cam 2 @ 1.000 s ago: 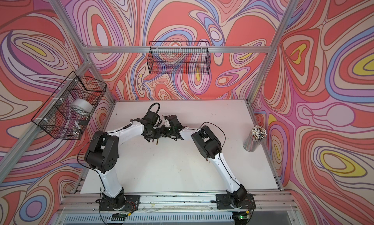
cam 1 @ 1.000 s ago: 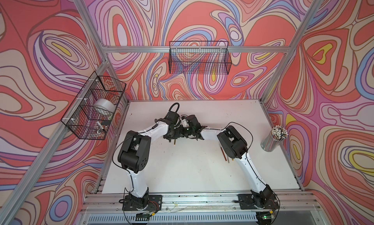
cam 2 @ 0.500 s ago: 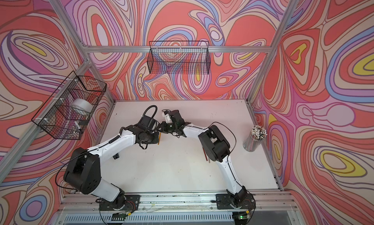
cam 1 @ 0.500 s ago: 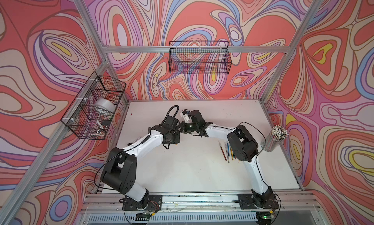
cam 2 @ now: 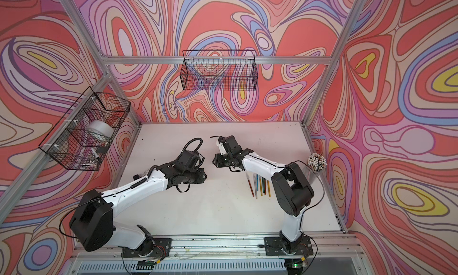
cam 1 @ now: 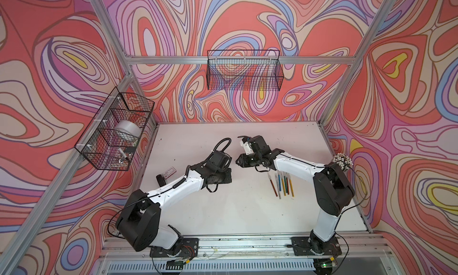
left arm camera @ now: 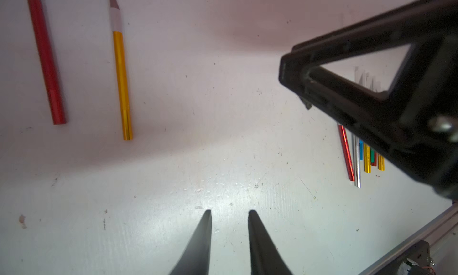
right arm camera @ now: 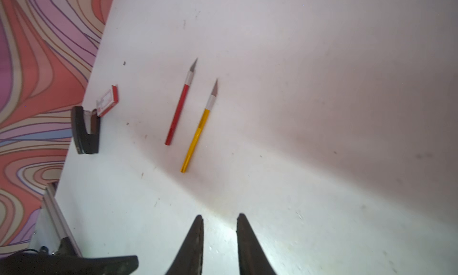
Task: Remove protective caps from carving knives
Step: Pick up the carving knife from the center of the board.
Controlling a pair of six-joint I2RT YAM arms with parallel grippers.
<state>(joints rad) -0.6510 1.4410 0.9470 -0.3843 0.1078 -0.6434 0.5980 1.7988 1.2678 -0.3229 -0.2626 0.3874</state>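
In both top views: left gripper (cam 1: 229, 177) and right gripper (cam 1: 239, 160) tip to tip over the middle of the tabletop (cam 1: 247, 211), near but not touching. Toward the right side, a row of carving knives (cam 1: 282, 184) lying packed side by side, far ends whitish, probably capped. At the right edge, well apart, a cup of white-tipped sticks (cam 1: 343, 162).

In the left wrist view: jaws parted a little, nothing between them. Bare-bladed red knife (left arm camera: 45, 60) and gold knife (left arm camera: 121, 83) flat, apart from each other. Translucent protective caps (left arm camera: 366, 81) glimpsed on the packed row through the right gripper's frame.

In the right wrist view: jaws likewise slack and empty. Same two uncapped knives beyond, with a stapler (right arm camera: 84, 130) and a small red-and-white box (right arm camera: 107, 101) farther off. No loose cap to be found anywhere.

Likely trouble from here:
- Pinching two neighbours at once in that tight row, or scattering it.
- Losing a slick cap from the jaws mid-pull.
- Snagging an exposed blade.
- Knocking the grippers together when working this close.
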